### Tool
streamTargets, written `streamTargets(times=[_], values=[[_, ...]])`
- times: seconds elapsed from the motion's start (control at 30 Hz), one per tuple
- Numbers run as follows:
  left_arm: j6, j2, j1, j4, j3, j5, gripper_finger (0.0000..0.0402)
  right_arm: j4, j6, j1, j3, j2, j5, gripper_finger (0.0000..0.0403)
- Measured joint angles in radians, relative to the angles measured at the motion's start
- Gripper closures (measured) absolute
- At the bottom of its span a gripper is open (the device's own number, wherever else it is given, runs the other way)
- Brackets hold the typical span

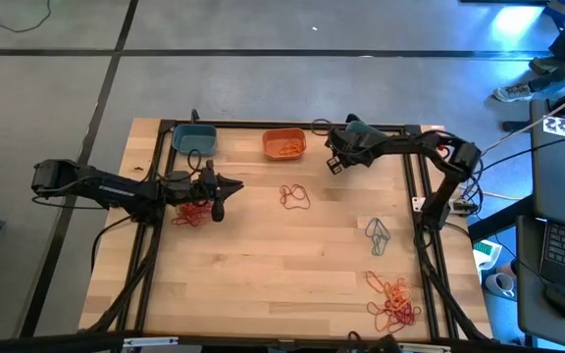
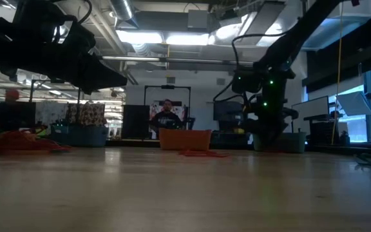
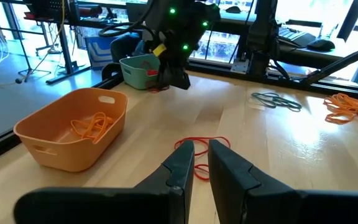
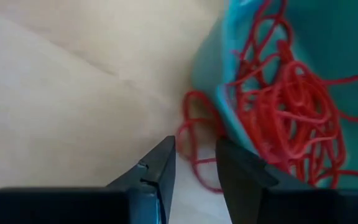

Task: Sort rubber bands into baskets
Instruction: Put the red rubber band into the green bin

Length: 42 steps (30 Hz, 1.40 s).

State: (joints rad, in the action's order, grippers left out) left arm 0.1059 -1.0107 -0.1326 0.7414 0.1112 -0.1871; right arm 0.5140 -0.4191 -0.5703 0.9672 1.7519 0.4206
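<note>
Red bands [image 4: 284, 99] spill over teal basket [image 4: 328, 37] rim; my right gripper [image 4: 194, 163], fingers slightly parted and empty, should nip the hanging loop [image 4: 194, 134] and lift it inside.

Pale wooden table [image 3: 272, 149] with a slight sheen; smooth matt plastic orange basket [image 3: 55, 146]; thin rubbery red bands [image 4: 291, 99]; matt dark fingers [image 3: 179, 168].

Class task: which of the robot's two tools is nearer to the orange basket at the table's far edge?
Right. The right tool sits just beside the orange basket, by a teal basket holding red bands. The left tool is farther away, nearer the front over red bands.
</note>
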Motion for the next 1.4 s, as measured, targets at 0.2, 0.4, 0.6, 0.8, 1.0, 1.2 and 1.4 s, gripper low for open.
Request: streamTargets(times=[0.2, 0.4, 0.6, 0.8, 1.0, 1.2, 1.4], values=[[0.000, 0.000, 0.000, 0.001, 0.000, 0.000, 0.0357, -0.010, 0.034, -0.028, 0.001, 0.035, -0.012, 0.0288], [-0.001, 0.000, 0.000, 0.002, 0.000, 0.000, 0.0357, -0.020, 0.083, -0.040, 0.005, 0.069, -0.017, 0.0299], [-0.005, 0.000, 0.000, 0.002, 0.000, 0.000, 0.0357, -0.013, 0.144, -0.038, 0.004, 0.071, -0.049, 0.0383], [-0.011, 0.000, 0.000, 0.006, 0.000, 0.000, 0.0357, -0.009, 0.190, -0.037, 0.005, 0.072, -0.049, 0.0385], [-0.010, 0.000, 0.000, 0.004, 0.000, 0.000, 0.0357, -0.001, 0.215, -0.001, 0.001, 0.042, -0.055, 0.0398], [-0.003, 0.000, 0.002, -0.002, 0.000, 0.000, 0.0357, 0.039, 0.219, 0.051, -0.001, -0.018, -0.135, 0.0400], [0.003, 0.000, 0.002, -0.004, 0.000, 0.000, 0.0357, 0.055, 0.247, 0.067, -0.001, -0.045, -0.232, 0.0401]])
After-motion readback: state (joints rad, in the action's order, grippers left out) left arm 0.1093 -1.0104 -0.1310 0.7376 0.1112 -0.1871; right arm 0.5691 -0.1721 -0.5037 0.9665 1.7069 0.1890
